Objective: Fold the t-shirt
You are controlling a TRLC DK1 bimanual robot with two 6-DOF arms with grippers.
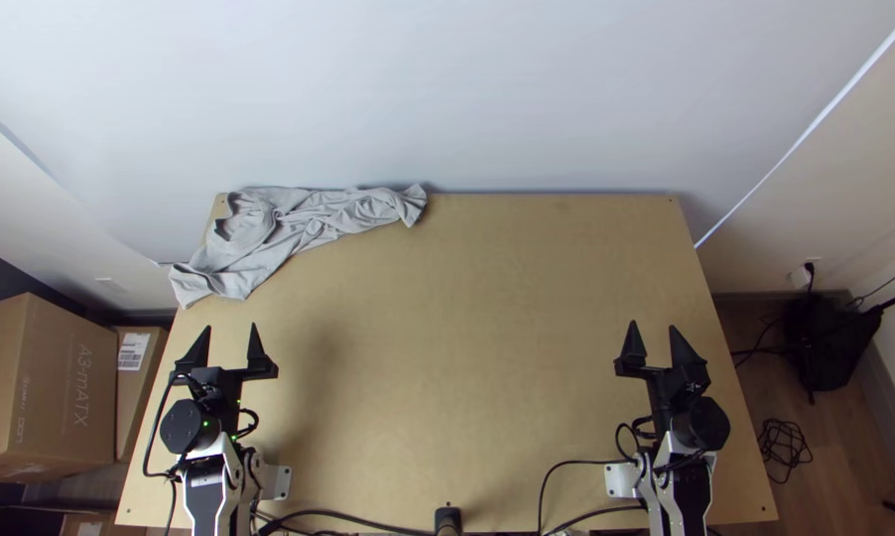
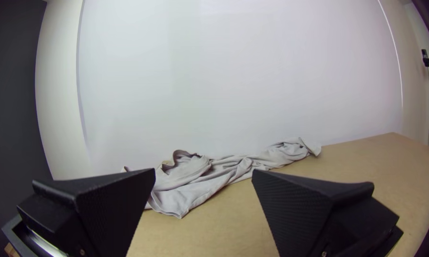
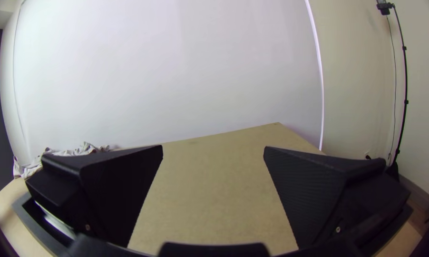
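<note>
A light grey t-shirt lies bunched along the table's far left corner, its neck opening toward the left and a twisted part stretching right along the far edge. One part overhangs the left edge. My left gripper stands open on the near side of the shirt, apart from it. At the table's right my right gripper is also open, far from the cloth. In the left wrist view the t-shirt lies beyond my left gripper. The right wrist view has my right gripper with bare table between its fingers.
The wooden table backs onto a pale wall. Black cables run along its near edge by a small black device. Cardboard boxes stand left of the table; a black bag-like object is on the floor at right.
</note>
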